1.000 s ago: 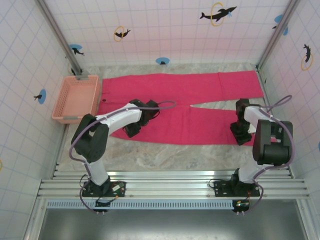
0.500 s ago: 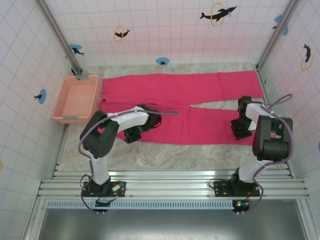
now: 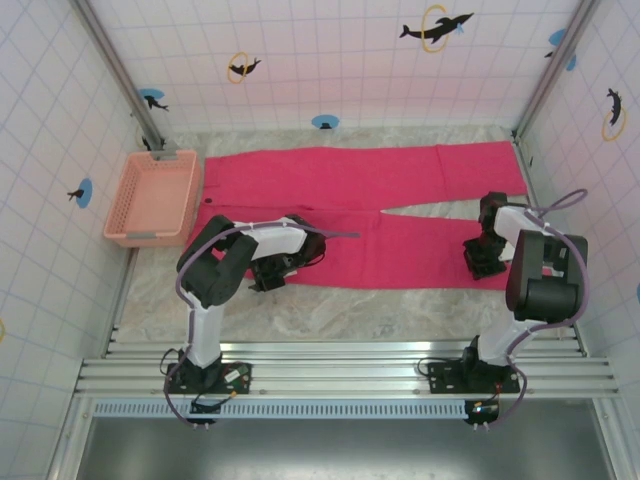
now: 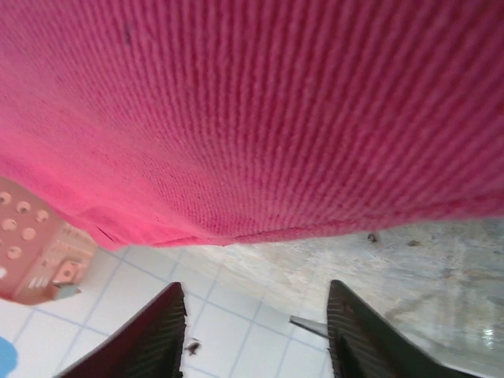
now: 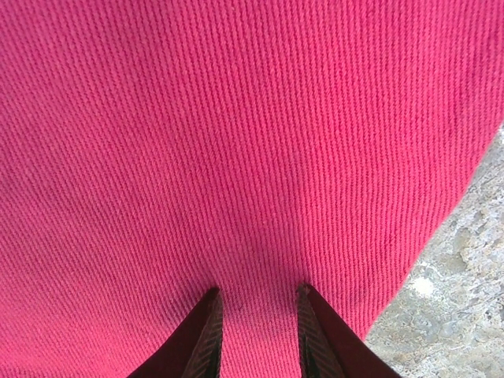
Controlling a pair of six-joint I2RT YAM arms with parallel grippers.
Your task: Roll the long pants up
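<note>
One marbled grey desk [image 3: 400,310] spans the middle of the top view, enclosed by white tiled walls [image 3: 330,90] with dolphin stickers. Count: one pair of long pants [image 3: 400,180], one pink basket [image 3: 150,240], two claws. The long pants lie flat across the desk, with the waist just beside the basket at centre left. Left claw [image 3: 262,278]: tips apart at the lower cloth edge. Right claw [image 3: 483,262]: tips apart over cloth of the lower leg, at the right.
</note>
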